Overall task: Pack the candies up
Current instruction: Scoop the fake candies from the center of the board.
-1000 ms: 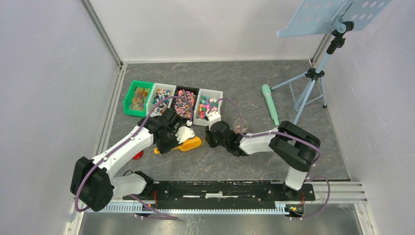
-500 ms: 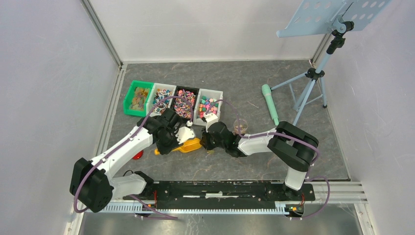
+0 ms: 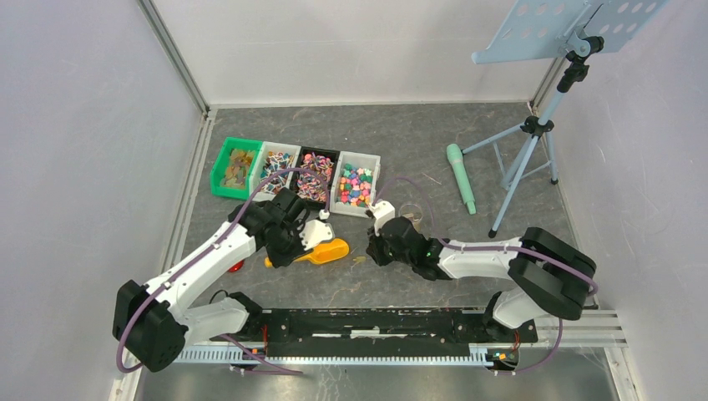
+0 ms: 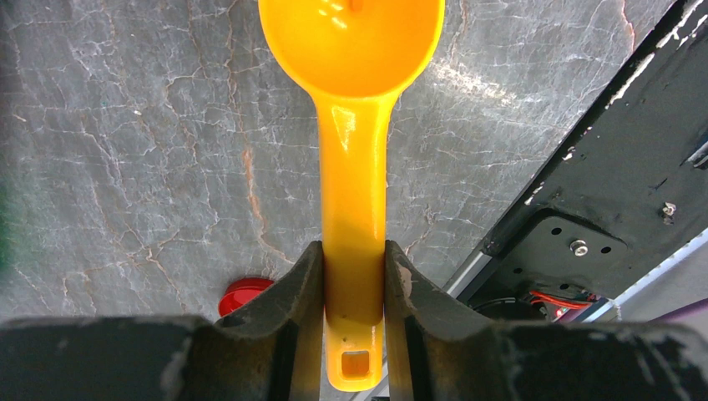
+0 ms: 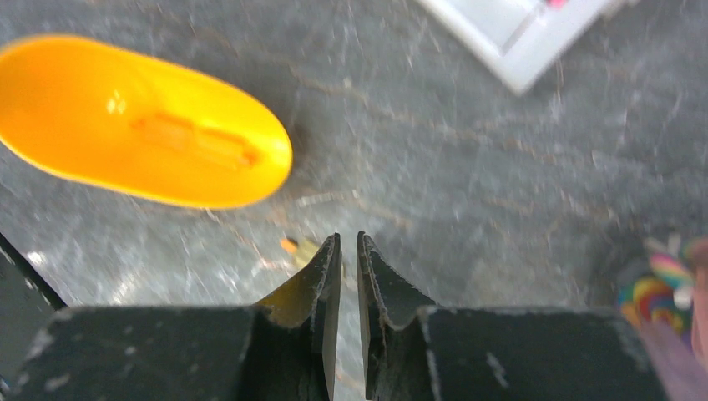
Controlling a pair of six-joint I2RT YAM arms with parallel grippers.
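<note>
The candies fill several bins (image 3: 355, 182) at the back left, and some lie in a clear cup (image 3: 409, 213) (image 5: 668, 284). One small yellow-orange candy (image 5: 294, 246) (image 3: 359, 261) lies on the floor. My right gripper (image 5: 349, 242) (image 3: 373, 250) hovers low just right of it, its jaws a narrow slit apart with nothing between them. The orange scoop (image 4: 354, 167) (image 3: 332, 250) (image 5: 142, 125) is held level above the floor. My left gripper (image 4: 354, 251) (image 3: 290, 251) is shut on its handle near the end.
A red round lid (image 3: 236, 266) (image 4: 244, 294) lies on the floor by the left arm. A green microphone (image 3: 461, 177) and a music stand (image 3: 534, 134) occupy the back right. The black base rail (image 3: 392, 322) runs along the near edge.
The right gripper has drawn back to the right, away from the scoop's bowl, and its elbow has swung right. The left arm and scoop have barely shifted.
</note>
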